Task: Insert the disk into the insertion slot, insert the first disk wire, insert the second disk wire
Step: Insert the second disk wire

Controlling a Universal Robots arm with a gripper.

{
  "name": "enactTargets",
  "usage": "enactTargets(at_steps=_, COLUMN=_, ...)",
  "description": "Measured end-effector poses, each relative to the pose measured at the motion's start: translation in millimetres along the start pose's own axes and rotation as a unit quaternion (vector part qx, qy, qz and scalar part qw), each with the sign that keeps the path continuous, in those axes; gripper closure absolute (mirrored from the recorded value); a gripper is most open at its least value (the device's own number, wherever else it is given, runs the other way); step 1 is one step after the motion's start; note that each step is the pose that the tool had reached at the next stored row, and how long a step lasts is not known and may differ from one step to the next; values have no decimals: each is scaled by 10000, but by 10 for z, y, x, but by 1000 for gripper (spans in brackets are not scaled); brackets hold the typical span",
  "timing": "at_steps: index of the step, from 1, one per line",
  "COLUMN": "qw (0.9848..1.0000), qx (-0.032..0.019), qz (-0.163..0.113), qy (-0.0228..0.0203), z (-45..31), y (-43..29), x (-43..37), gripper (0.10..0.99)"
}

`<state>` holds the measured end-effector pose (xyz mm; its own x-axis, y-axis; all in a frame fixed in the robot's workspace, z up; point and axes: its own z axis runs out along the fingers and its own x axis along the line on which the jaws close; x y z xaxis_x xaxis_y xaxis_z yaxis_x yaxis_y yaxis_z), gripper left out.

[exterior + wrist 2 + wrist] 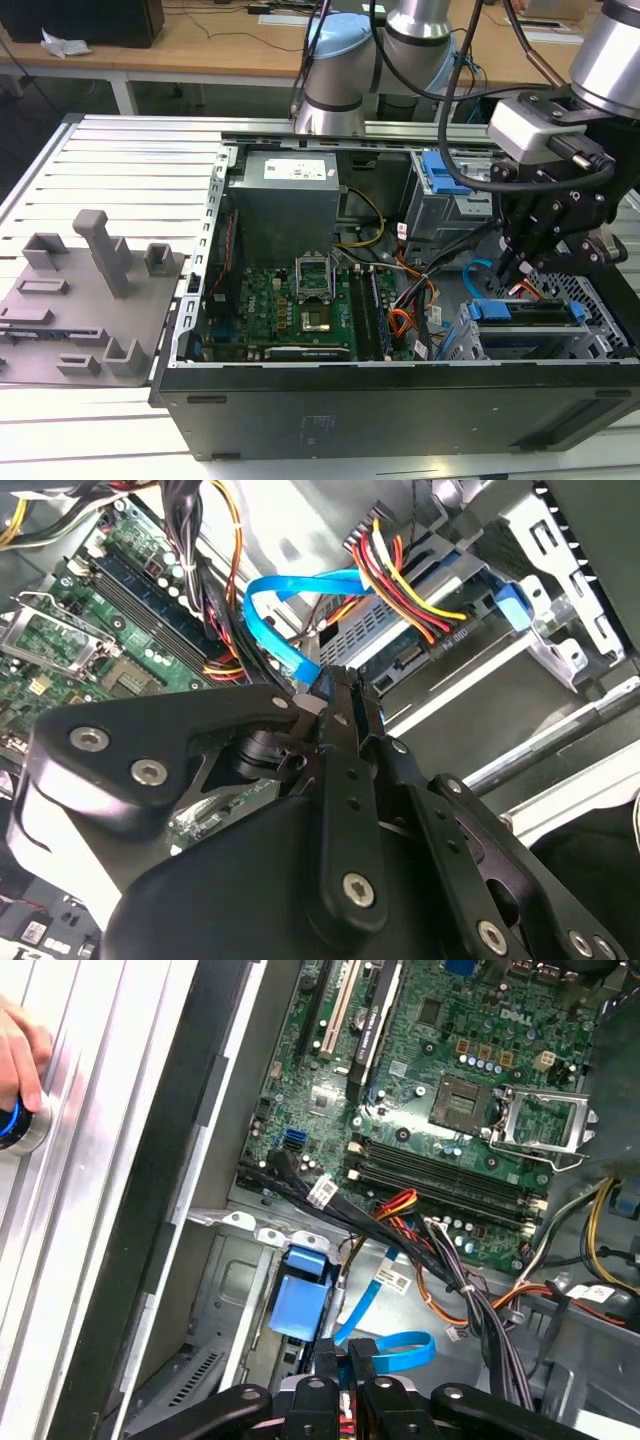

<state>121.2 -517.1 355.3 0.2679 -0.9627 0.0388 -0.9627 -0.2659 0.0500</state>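
Hand point(335, 680) pinched shut on the blue wire's point(290, 615) plug.
Glossy flat ribbon loops near the perforated steel slot point(590, 300); disk point(525, 312) seated inside.

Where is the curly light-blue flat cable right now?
In the exterior view, the thin light-blue flat cable loops at the exterior view's right, just beside the black tool, above the blue-framed silver disk.

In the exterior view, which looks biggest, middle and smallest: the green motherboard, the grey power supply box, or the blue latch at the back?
1. Green motherboard, largest.
2. Grey power supply box, nearly as large, so this order is unsure.
3. Blue latch, clearly smallest.
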Motion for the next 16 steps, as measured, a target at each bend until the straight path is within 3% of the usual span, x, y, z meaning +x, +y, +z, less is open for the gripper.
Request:
enactTargets(at_steps=6, qw=10000, qx=-1, qz=2, qy=2, z=66, y=-36, x=13, gripper=922)
enactTargets(at_steps=8, qw=9999, qx=-6, qz=131, qy=-5, z=76, y=-38, x=14, gripper=922)
enactTargets(at_steps=9, qw=9995, qx=-13, qz=327, qy=-15, z=85, y=-38, x=14, gripper=922)
enactTargets(at_steps=13, qw=9981, qx=-29, qz=617, qy=-13, z=89, y=-39, x=13, gripper=922)
enactTargets(at_steps=14, qw=9966, qx=-44, qz=819, qy=9, z=89, y=-39, x=14, gripper=922)
enactTargets(at_steps=16, qw=9946, qx=-55, qz=1034, qy=10, z=89, y=-39, x=14, gripper=922)
